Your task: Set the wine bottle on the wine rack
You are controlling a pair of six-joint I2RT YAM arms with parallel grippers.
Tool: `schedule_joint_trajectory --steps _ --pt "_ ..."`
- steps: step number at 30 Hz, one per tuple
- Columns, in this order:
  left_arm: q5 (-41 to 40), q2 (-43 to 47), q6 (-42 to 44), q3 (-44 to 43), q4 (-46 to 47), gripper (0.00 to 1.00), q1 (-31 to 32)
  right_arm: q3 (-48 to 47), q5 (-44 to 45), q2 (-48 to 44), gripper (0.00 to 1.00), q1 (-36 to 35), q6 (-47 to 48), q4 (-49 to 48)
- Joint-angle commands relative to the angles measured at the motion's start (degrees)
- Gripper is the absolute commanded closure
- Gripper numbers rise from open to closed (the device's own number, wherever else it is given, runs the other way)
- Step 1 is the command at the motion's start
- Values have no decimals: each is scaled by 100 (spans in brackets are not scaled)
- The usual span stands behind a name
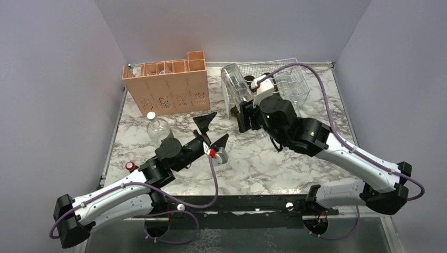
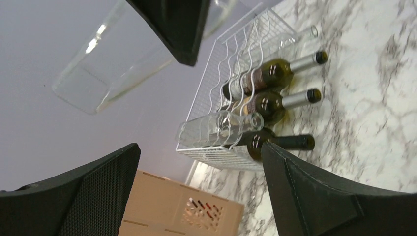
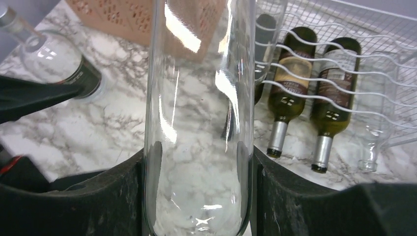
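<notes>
Wine rack (image 1: 298, 84) holds 3 dark bottles (image 2: 265, 103); right gripper (image 3: 196, 167) clamps clear wine bottle (image 3: 196, 98), left gripper (image 1: 213, 132) spread.

No legible text anywhere; paper labels on the green bottles (image 3: 289, 78) under the wine rack (image 3: 388, 34) wires are too blurred.

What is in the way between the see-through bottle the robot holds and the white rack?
Nothing I can see. The right gripper holds the clear bottle right by the wine rack. Other bottles already lie in some of its cradles.
</notes>
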State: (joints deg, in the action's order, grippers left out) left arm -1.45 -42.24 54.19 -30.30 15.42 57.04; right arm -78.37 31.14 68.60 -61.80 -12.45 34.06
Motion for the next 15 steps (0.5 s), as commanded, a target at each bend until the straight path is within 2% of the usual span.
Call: schedule_joint_trajectory --steps 1,4,7,15 --pt "-510 25 -1803 -527 447 1 7 -417 98 328 99 659 301 -603" --pt "-1128 -48 -2657 -752 534 1 9 -438 -673 511 99 1406 212 -749" --pt "-1929 -173 -3429 -963 611 1 9 -393 -1076 738 99 1987 208 -933" --pt "-2827 -387 -4241 -1256 442 1 -7 -318 -2389 1546 99 3435 -5 -1262"
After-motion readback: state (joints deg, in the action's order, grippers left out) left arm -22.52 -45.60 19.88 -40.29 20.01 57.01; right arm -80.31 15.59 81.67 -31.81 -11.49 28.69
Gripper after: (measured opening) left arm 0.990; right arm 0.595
